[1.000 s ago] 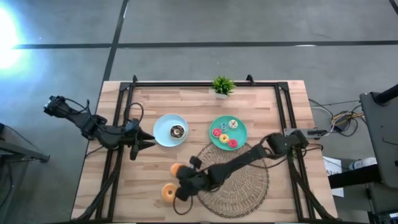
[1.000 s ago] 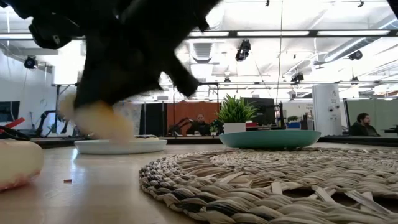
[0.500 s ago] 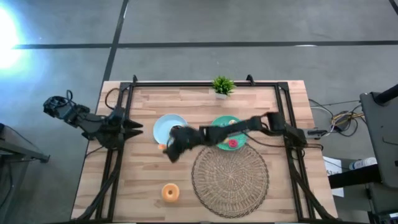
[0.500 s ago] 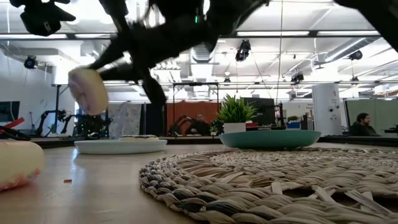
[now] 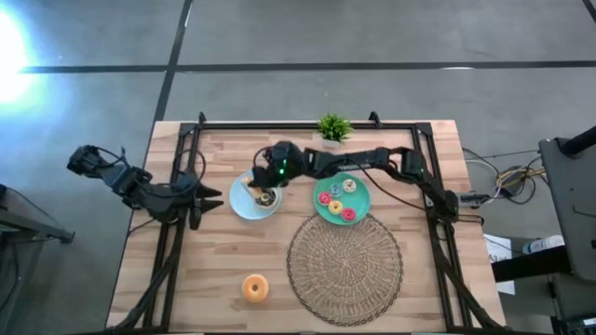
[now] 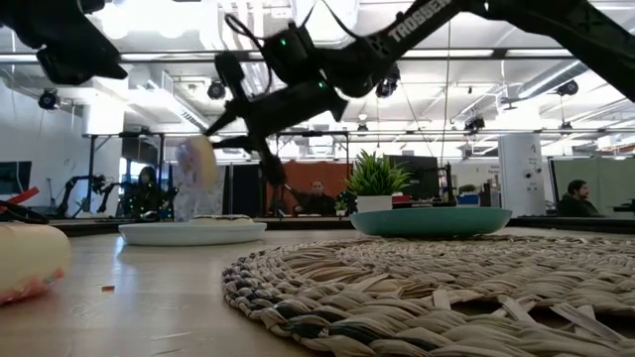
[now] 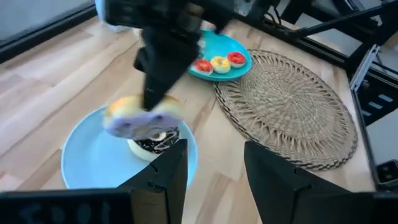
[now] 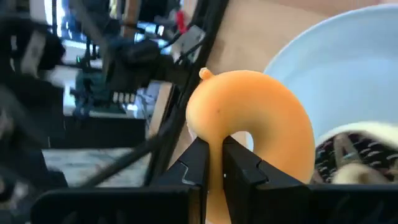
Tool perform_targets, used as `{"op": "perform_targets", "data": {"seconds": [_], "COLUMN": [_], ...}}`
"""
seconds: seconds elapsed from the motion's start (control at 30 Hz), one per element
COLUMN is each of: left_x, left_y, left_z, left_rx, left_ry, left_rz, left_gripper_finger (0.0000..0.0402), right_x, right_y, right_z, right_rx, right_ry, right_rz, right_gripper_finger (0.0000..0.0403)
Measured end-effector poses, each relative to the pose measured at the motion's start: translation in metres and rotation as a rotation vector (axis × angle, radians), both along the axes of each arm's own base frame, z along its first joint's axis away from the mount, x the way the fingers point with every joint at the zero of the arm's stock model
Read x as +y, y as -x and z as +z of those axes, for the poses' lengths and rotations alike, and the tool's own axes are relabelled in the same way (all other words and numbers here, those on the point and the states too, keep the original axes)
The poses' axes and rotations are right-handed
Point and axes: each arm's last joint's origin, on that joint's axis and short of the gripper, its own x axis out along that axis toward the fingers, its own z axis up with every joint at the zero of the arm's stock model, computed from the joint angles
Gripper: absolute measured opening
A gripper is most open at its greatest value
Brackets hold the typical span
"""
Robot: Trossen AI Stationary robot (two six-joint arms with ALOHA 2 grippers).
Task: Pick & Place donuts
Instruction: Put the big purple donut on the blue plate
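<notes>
My right gripper (image 5: 269, 180) reaches across to the light blue plate (image 5: 240, 197) and is shut on an orange-tan donut (image 8: 249, 118), which is in the air over the plate in the low view (image 6: 195, 165). A brown-iced donut (image 7: 152, 142) lies on that plate. Several small iced donuts (image 5: 337, 198) lie on the green plate (image 5: 361, 203). One orange donut (image 5: 254, 288) lies flat on the table near the near edge. My left gripper (image 7: 214, 171) waits open just left of the blue plate. My right gripper pinches the orange-tan donut's ring wall (image 8: 214, 140) between its two fingers, one finger (image 8: 241, 163) at the hole and the other on the outer side. It comes slanting down from the table's right. The donut is lifted clear above the blue plate, standing on edge.
A large round woven mat (image 5: 345, 268) lies near the near edge, right of the lone donut. A small potted plant (image 5: 332, 128) stands at the far edge. Black frame rails (image 5: 182, 167) run along the left and right sides. People sit in the room beyond.
My right gripper has carried one orange donut up from the table beside the mat's left edge, toward the far edge, to above the blue plate. The other orange donut has stayed where it was. My left gripper has drawn back a little toward the left edge.
</notes>
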Motion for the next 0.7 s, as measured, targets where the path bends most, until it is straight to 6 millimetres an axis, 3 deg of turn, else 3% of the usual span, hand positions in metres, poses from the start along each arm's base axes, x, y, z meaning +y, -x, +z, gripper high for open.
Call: {"op": "perform_targets", "data": {"seconds": [0.2, 0.33, 0.4, 0.57, 0.7], "left_x": [-0.003, -0.004, -0.004, -0.003, -0.002], "left_y": [-0.011, -0.015, -0.015, -0.016, -0.016], "left_z": [-0.023, -0.034, -0.038, -0.039, -0.039], "left_rx": [0.009, 0.013, 0.026, 0.005, -0.005], "left_ry": [-0.138, -0.145, -0.14, -0.12, -0.147], "left_rz": [0.02, 0.071, 0.085, 0.141, 0.179], "left_gripper_finger": [0.0132, 0.0132, 0.0132, 0.0132, 0.0132], "right_x": [-0.023, -0.029, -0.03, -0.033, -0.038], "right_y": [-0.006, -0.013, -0.017, -0.023, -0.023], "right_z": [-0.014, -0.041, -0.049, -0.043, -0.049], "right_rx": [-0.08, -0.046, -0.035, -0.054, 0.063], "right_ry": [-0.189, -0.318, -0.325, -0.312, -0.263], "right_rz": [-0.022, 0.011, 0.012, 0.016, 0.01], "right_gripper_finger": [0.0024, 0.0027, 0.0033, 0.0057, 0.0083]}}
